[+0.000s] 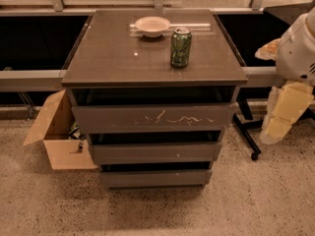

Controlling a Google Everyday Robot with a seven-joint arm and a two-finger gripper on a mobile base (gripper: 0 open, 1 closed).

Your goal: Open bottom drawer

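Note:
The bottom drawer (pixel 155 178) is the lowest and narrowest of three dark grey-brown handleless fronts on the cabinet, just above the floor. A dark gap shows above its front. The middle front (pixel 155 153) sits above it, and above that the biggest front (pixel 152 118) with white scratch marks. My arm's white shell (pixel 298 48) and the cream-coloured gripper (pixel 283 117) hang at the right edge of the view. The gripper is to the right of the cabinet at about the top drawer's height, apart from all the drawers.
On the cabinet top (pixel 118 58) stand a green can (pixel 181 47) and a white bowl (pixel 152 26). An open cardboard box (pixel 59 136) sits on the floor at the cabinet's left. A black wheeled stand leg (pixel 246 139) lies at the right. Speckled floor (pixel 157 210) lies in front.

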